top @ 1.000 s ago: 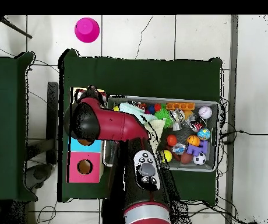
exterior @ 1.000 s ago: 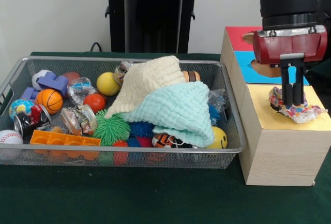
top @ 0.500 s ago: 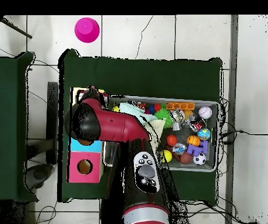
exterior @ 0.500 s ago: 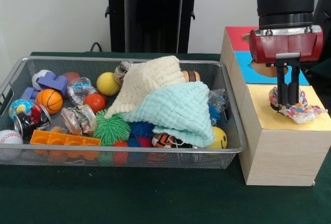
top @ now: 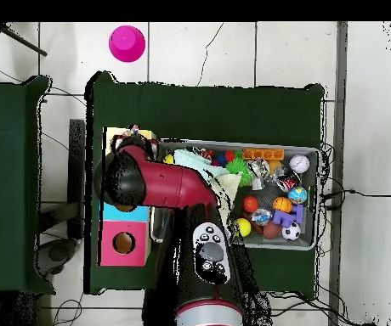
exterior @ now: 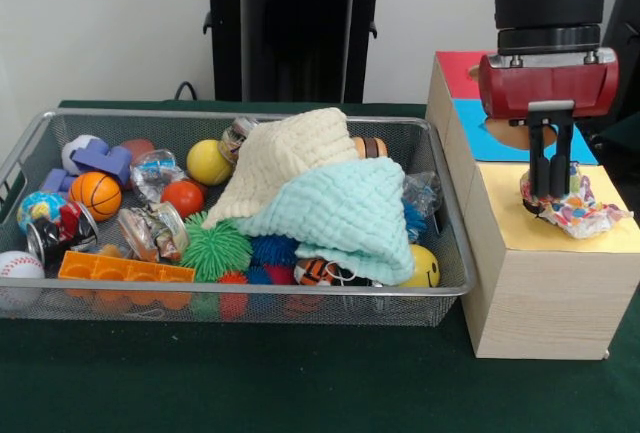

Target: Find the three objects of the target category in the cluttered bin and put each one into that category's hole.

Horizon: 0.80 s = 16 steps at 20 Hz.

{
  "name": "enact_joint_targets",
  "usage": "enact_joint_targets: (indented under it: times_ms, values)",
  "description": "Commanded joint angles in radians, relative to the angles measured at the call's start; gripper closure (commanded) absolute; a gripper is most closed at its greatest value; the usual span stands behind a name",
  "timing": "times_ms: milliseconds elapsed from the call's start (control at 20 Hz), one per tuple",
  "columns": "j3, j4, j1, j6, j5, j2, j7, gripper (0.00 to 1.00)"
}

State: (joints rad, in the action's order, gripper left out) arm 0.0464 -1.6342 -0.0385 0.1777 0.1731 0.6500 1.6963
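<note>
The wire-mesh bin (exterior: 440,203) holds balls, toys and two cloths. One wad of clear film with coloured bits (exterior: 578,213) lies on the yellow top of the wooden box (exterior: 560,238), and the yellow top's hole does not show. My gripper (exterior: 551,193) hangs tilted over the wad's left part, fingers closed with their tips at the wad, not holding it. More film wads lie in the bin (exterior: 153,231) (exterior: 157,169). In the overhead view the arm (top: 161,182) covers the gripper; the bin (top: 318,197) lies to the right.
A cream cloth (exterior: 290,153) and a mint cloth (exterior: 345,208) cover the bin's middle. The blue top (exterior: 480,138) and red top (exterior: 460,73) lie behind the yellow one. An orange brick (exterior: 125,271), green spiky ball (exterior: 215,250) and basketball (exterior: 96,194) lie in the bin. A pink cup (top: 127,42) stands off the table.
My gripper has shifted slightly left and moved back a little. The wad has stayed in place on the yellow top.
</note>
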Motion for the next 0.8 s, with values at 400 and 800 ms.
enact_joint_targets:
  times_ms: [400,800]
  values:
    - [-0.008,0.003,0.016,0.192,0.049,-0.005,0.198,1.0]
    - [0.011,-0.014,0.009,0.166,0.065,-0.018,0.208,1.0]
